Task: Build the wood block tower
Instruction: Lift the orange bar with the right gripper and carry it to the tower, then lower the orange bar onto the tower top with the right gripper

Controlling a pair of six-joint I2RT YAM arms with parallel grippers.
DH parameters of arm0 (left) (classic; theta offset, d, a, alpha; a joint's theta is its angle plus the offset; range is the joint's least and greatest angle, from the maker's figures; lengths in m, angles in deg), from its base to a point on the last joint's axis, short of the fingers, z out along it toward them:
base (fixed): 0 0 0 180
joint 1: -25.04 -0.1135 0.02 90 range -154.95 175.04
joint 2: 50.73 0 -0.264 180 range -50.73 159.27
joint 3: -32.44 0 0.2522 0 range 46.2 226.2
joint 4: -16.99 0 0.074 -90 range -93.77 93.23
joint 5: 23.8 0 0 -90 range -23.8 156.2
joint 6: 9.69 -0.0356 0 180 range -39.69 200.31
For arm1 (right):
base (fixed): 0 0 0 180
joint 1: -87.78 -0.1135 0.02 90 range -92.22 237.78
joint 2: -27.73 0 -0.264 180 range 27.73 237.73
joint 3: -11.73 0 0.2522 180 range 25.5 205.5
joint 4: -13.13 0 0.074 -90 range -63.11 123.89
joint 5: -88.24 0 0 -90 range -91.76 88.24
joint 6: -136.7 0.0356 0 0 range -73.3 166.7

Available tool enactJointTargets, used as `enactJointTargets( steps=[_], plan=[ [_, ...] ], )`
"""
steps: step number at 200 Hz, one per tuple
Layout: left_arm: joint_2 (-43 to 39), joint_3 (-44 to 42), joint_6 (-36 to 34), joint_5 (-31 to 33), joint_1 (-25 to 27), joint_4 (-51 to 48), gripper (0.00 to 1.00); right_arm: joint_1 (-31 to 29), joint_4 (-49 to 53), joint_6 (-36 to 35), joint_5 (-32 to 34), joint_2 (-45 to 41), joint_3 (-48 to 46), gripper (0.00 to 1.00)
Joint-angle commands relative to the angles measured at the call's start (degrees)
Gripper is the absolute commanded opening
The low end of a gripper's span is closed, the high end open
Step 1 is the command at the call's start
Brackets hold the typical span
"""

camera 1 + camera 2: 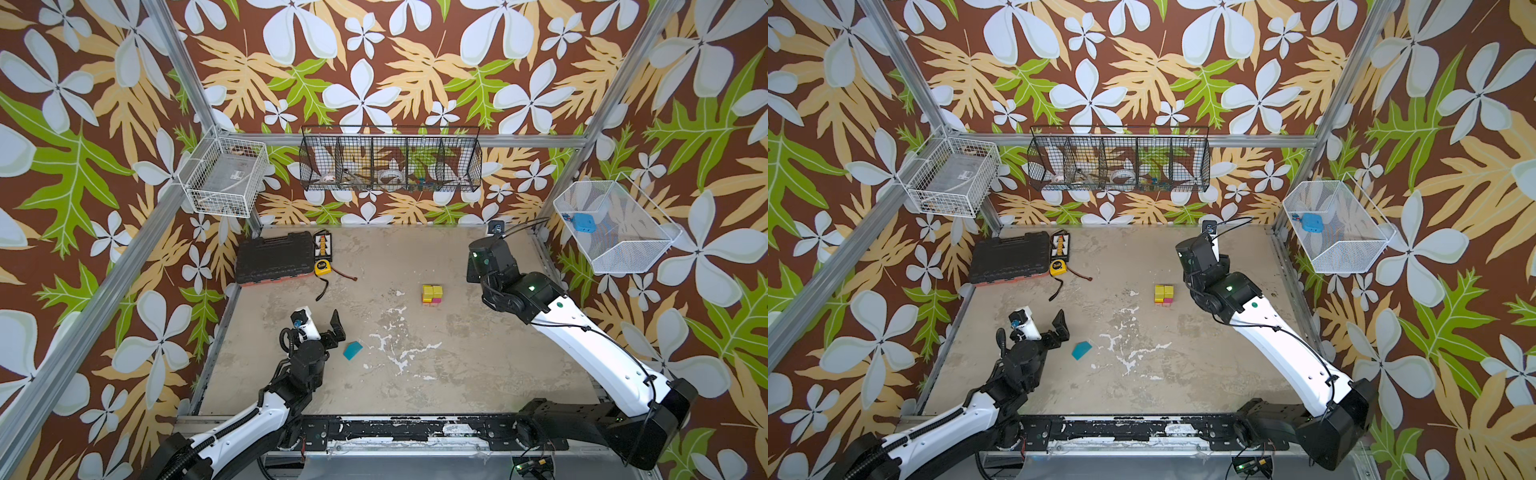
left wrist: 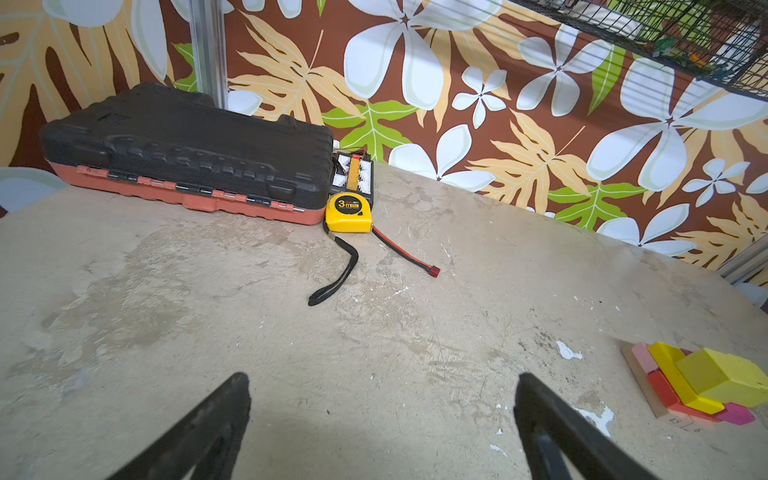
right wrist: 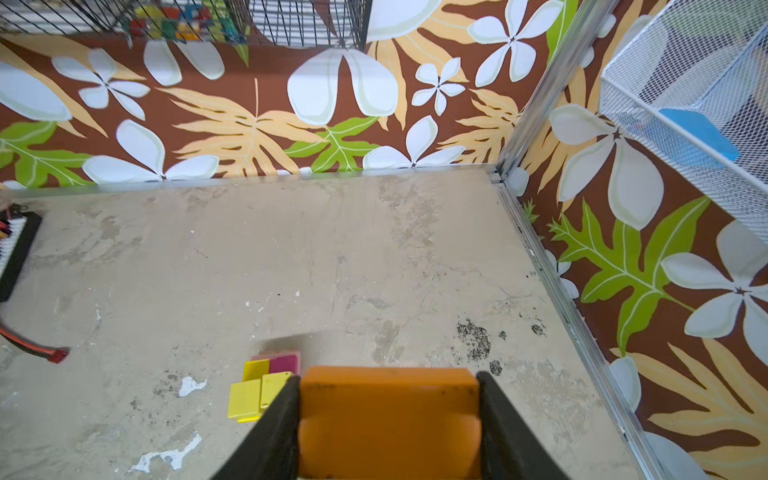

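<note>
Tower (image 1: 432, 294) sits right of the middle of the table (image 1: 415, 386). It is low and unfinished, with a tan plank (image 2: 660, 409) lowest, a magenta brick (image 2: 735, 413) showing at one corner and yellow-green cubes (image 2: 715, 374) uppermost, so its top looks stepped rather than flat. The right hand (image 3: 388, 380) hangs above the table just beside the stack, its jaws clamped on the two sides of an orange brick (image 3: 388, 419).

To my eye the step is setting that brick on top. It wants carrying across until it is squarely over the highest blocks, edges turned parallel to theirs. It should then go straight down until it rests before the jaws part, and the hand should rise straight up so a finger does not drag the loose cubes.

The left hand (image 2: 382, 399) is spread wide and holds nothing. It waits near the teal roof-shaped piece (image 1: 352, 350), which lies flat on the table well apart from the stack.
</note>
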Motion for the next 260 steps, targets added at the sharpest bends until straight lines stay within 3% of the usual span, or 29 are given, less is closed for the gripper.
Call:
enactJointTargets(
  steps=[1, 71, 124, 260],
  plan=[
    [0.35, 0.59, -0.2, 0.08, -0.08, 0.37, 1.0, 1.69, -2.53, -1.81, -4.61, 0.75, -1.93, 0.36],
    [2.0, -0.16, -5.32, -11.06, -0.08, 5.01, 1.0, 2.54, -5.61, 1.0, -16.78, 6.77, -6.71, 0.3],
    [2.21, -0.52, -6.01, -13.28, -0.06, 6.07, 0.99, 2.36, -6.01, 0.89, -23.71, 11.13, -5.98, 0.34],
    [2.72, -0.35, -6.02, -13.53, -0.02, 6.35, 1.0, 0.13, -6.88, 1.45, -22.93, 23.35, -0.44, 0.44]
  ],
)
